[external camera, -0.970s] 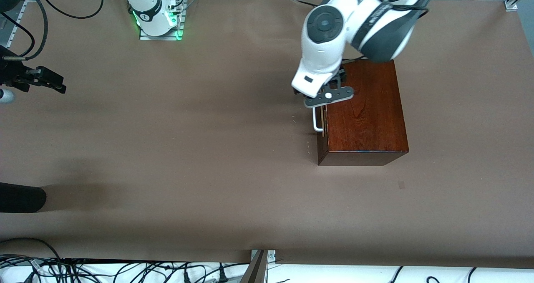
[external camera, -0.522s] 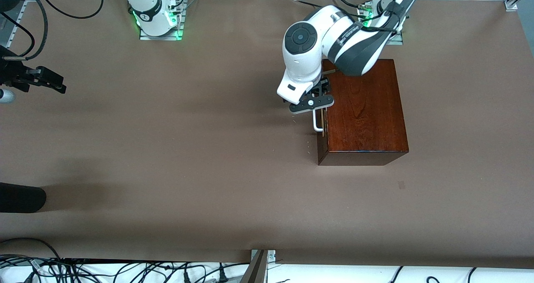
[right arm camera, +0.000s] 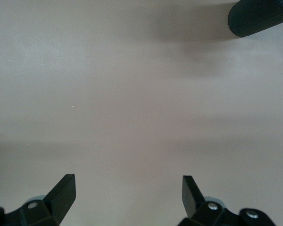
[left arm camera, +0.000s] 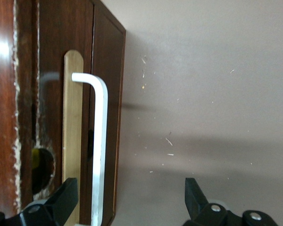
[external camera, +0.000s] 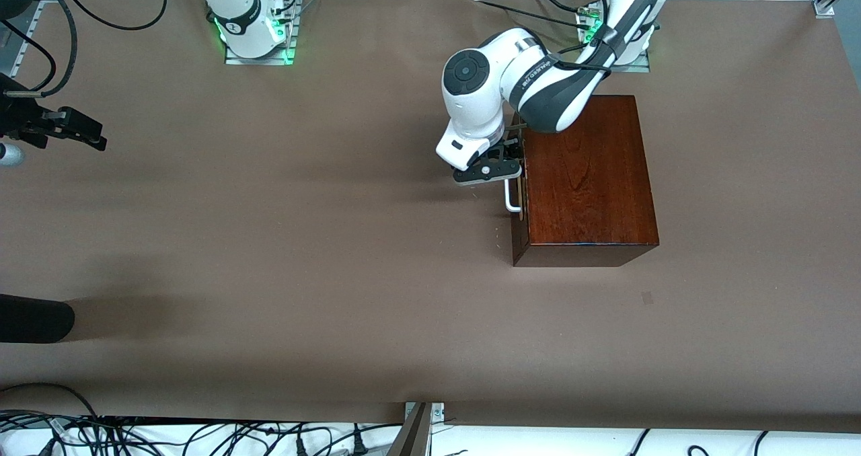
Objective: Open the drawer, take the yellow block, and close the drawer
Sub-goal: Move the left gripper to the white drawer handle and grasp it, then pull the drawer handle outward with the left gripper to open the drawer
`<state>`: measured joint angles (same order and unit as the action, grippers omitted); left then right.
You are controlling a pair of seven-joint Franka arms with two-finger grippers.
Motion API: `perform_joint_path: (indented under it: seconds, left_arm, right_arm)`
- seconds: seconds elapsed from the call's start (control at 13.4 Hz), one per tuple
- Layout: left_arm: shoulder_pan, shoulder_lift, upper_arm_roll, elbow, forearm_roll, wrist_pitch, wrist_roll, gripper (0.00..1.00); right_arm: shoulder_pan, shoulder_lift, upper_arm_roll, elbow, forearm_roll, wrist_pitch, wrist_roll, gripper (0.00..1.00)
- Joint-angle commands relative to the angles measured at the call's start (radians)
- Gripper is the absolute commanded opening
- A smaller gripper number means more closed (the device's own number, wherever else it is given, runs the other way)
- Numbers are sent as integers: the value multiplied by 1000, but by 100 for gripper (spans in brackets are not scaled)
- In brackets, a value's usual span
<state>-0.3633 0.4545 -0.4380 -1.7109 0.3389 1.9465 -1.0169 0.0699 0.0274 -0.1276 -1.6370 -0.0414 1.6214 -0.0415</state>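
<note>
Left wrist view: the left gripper (left arm camera: 127,200) has its two dark fingers (left arm camera: 62,200) spread wide, one on each side of the white bar handle (left arm camera: 99,155), with nothing clamped between them; one finger lies against the dark front of the drawer (left arm camera: 106,94), the other stands over the bare brown table (left arm camera: 207,94). The handle runs along the drawer front, its bent end fixed on a pale wooden strip (left arm camera: 72,122). The drawer is shut or very nearly so, its front about flush with the glossy mahogany-coloured box (left arm camera: 4,94). A round hole (left arm camera: 41,167) in the wood near the handle shows a faint yellowish tint, but what lies inside cannot be told; the yellow block is not otherwise to be seen in any view. Front view: the left gripper (external camera: 489,171) hangs low at the drawer face of the box (external camera: 584,180), at the end of the handle (external camera: 512,197) that lies farther from the camera. The left arm (external camera: 531,93) reaches down from its base over the box's farther edge. The box stands on the table (external camera: 336,241) toward the left arm's end. The right gripper (external camera: 81,130) waits at the right arm's end of the table, held high above it; in the right wrist view its fingers (right arm camera: 61,193) are likewise parted and empty over bare table, with a dark ribbed cylinder (right arm camera: 259,19) at the frame's corner.
</note>
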Motion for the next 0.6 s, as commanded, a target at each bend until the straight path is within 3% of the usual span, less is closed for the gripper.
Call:
perform_joint_path:
  seconds: [0.0, 0.52]
  left_arm:
    - [0, 6, -2, -7, 35, 20, 43, 100]
    - [-3, 35, -2, -27, 75, 60, 50, 100]
  right_arm:
    - [-4, -1, 0, 8, 6, -11, 8, 100]
    - [-4, 0, 0, 8, 6, -11, 8, 100]
